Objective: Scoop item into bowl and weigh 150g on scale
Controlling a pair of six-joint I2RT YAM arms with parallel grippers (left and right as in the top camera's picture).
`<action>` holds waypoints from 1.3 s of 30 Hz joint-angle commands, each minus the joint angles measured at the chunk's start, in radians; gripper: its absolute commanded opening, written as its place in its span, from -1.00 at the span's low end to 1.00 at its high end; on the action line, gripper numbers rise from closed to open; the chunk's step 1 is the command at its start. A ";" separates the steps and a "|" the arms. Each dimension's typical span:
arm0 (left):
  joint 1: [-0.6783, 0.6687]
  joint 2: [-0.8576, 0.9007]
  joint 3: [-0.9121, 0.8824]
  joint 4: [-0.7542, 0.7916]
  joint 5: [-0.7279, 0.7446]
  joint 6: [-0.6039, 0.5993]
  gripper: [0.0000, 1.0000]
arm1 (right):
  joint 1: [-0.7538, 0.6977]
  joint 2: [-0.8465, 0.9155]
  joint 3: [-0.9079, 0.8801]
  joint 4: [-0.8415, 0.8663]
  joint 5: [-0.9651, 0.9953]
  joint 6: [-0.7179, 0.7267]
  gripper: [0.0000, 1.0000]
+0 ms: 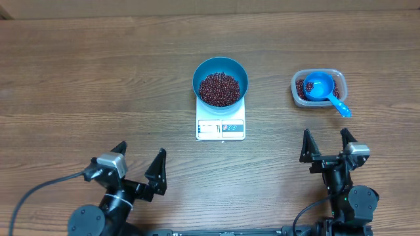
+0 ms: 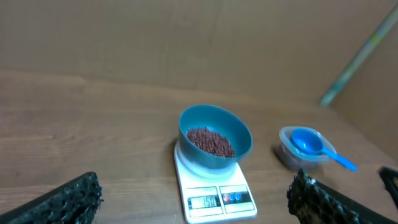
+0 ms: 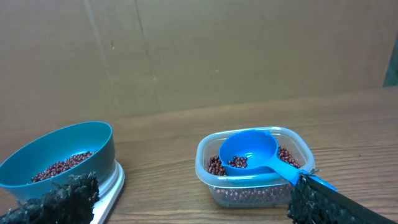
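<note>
Apart, left gripper (image 1: 141,151) and right gripper (image 1: 325,135) gape empty.

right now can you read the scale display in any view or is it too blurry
overhead: evenly lit and sharp, but the scale display is too small to read; left wrist: the display faces the camera and digits show, but soft focus leaves them unclear; right wrist: only the scale's corner shows under the bowl, with the display out of frame
</note>
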 commanded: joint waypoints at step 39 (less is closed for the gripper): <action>0.235 -0.165 -0.583 0.488 0.042 0.187 0.99 | 0.008 -0.008 -0.010 0.005 0.003 0.004 1.00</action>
